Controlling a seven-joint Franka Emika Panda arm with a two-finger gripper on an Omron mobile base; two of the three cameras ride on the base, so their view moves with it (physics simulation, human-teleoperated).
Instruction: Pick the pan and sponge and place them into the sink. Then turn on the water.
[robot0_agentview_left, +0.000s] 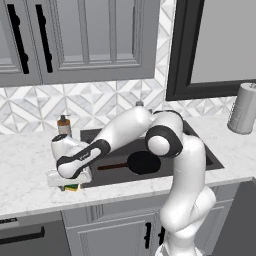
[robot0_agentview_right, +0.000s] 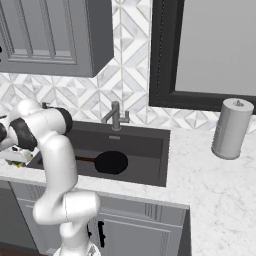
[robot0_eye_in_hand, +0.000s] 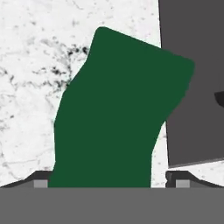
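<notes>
**Pan in sink; sponge pick-up pending**

Pan (robot0_agentview_left: 143, 162): lies flat on the floor of the sink (robot0_agentview_left: 212, 159), handle pointing toward the left wall. First placement looks done.

Sponge (robot0_eye_in_hand: 118, 113): on the marble counter (robot0_agentview_left: 25, 170), just beside the sink's left edge. Hand view looks straight down on its green top, one corner overhanging the basin rim. In the left base view a sliver of green and yellow shows under the hand.

Gripper (robot0_eye_in_hand: 108, 181): directly over the sponge, jaws spread wide, one fingertip on each side of the block. Whether the tips touch the sponge yet is hard to judge, since they are barely visible at the frame's bottom; nothing is clamped.

Faucet (robot0_agentview_right: 116, 116): no stream at the spout, so the water is off.

Status: roughly a third done. Left: close on sponge, lift, carry over the rim, drop into the basin, then work the faucet.
</notes>
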